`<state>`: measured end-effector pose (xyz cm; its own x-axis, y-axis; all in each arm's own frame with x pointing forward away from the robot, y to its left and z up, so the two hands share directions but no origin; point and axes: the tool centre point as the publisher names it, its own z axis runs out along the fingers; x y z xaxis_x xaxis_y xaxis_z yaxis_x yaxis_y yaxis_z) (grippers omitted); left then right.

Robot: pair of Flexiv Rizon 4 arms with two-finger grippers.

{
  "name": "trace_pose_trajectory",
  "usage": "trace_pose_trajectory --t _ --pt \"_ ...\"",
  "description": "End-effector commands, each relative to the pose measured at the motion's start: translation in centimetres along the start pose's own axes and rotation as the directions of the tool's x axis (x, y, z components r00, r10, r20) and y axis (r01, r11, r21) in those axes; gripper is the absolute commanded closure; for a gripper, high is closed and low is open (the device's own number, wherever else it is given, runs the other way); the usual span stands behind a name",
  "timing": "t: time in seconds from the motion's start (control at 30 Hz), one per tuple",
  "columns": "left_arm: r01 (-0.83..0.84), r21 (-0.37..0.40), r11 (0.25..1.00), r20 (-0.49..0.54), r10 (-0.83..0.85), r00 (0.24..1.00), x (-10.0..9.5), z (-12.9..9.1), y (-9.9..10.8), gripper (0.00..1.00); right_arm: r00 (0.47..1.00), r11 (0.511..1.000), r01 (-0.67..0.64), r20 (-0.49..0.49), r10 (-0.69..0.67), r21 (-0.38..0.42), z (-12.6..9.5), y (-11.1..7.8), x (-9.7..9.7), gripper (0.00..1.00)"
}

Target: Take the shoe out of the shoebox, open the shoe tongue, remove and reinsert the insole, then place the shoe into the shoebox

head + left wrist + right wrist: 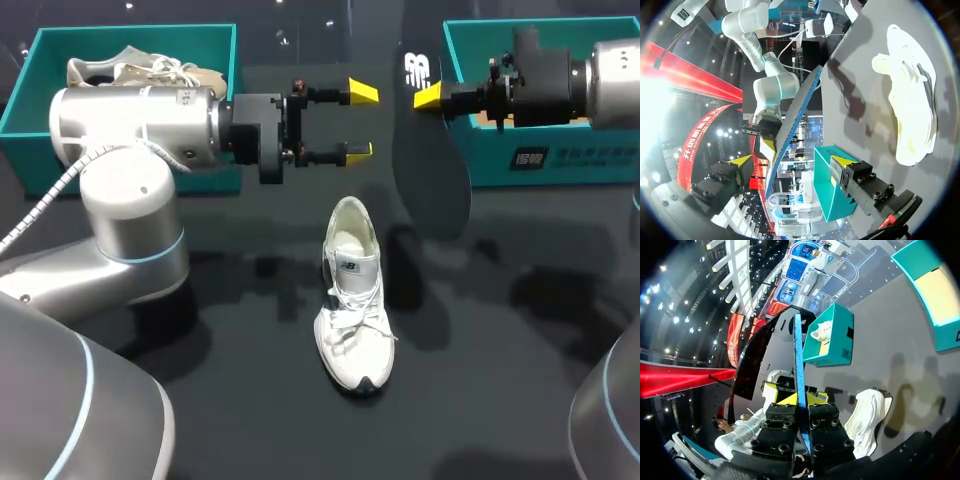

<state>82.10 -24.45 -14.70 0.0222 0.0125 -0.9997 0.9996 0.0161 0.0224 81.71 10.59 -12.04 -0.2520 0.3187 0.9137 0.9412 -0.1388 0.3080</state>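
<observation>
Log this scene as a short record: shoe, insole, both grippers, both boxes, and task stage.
shoe: white shoe upright on the table, outside both boxes
insole: black insole out of the shoe, hanging in the air
right gripper: shut on the insole's upper end
left gripper: open, empty, beside the insole
left shoebox: holds a beige shoe
right shoebox: no shoe visible inside
stage: insole removed, not yet reinserted

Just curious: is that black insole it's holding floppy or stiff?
Likely light and semi-stiff: the insole, pinched near one end by the right gripper, shows no droop. Thin edge-on, so it probably flexes if pushed.
</observation>
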Motion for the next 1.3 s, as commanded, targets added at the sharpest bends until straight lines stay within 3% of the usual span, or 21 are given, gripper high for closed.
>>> trace_pose_trajectory --t 0.03,0.23,0.5,0.63,0.7,0.87,1.0,1.3 --pt "0.000 0.008 1.000 0.004 0.000 1.000 0.0 0.2 -0.1 0.00 1.000 0.999 -0.023 -0.018 0.024 0.037 0.5 0.6 0.0 1.00" --pt "-0.024 -0.010 1.000 0.017 0.024 1.000 0.1 0.6 -0.1 0.00 0.985 0.980 -0.150 -0.067 0.159 0.128 2.3 1.9 -1.0 1.00" --pt "-0.025 -0.032 0.999 0.051 0.027 0.998 0.2 1.4 0.3 0.00 0.947 0.947 -0.303 -0.076 0.312 0.109 3.9 2.2 -2.3 1.00" --pt "-0.017 -0.048 0.999 0.054 0.019 0.998 0.4 1.6 0.5 0.11 0.930 0.934 -0.346 -0.099 0.353 0.089 4.2 2.2 -2.6 1.00" --pt "-0.013 -0.061 0.998 0.055 0.016 0.998 0.5 1.7 0.7 0.25 0.925 0.929 -0.363 -0.090 0.369 0.076 4.2 2.3 -2.8 1.00" --pt "-0.005 -0.069 0.998 0.052 0.008 0.999 0.6 1.9 0.9 0.33 0.913 0.917 -0.394 -0.093 0.398 0.056 4.2 2.4 -3.1 1.00" --pt "-0.001 -0.071 0.998 0.051 0.005 0.999 0.7 2.2 1.0 0.52 0.905 0.910 -0.413 -0.098 0.415 0.040 4.2 2.5 -3.3 1.00" --pt "0.001 -0.066 0.998 0.037 0.001 0.999 1.1 3.2 1.2 0.59 0.898 0.904 -0.426 -0.107 0.426 0.023 4.3 2.6 -3.6 1.00"
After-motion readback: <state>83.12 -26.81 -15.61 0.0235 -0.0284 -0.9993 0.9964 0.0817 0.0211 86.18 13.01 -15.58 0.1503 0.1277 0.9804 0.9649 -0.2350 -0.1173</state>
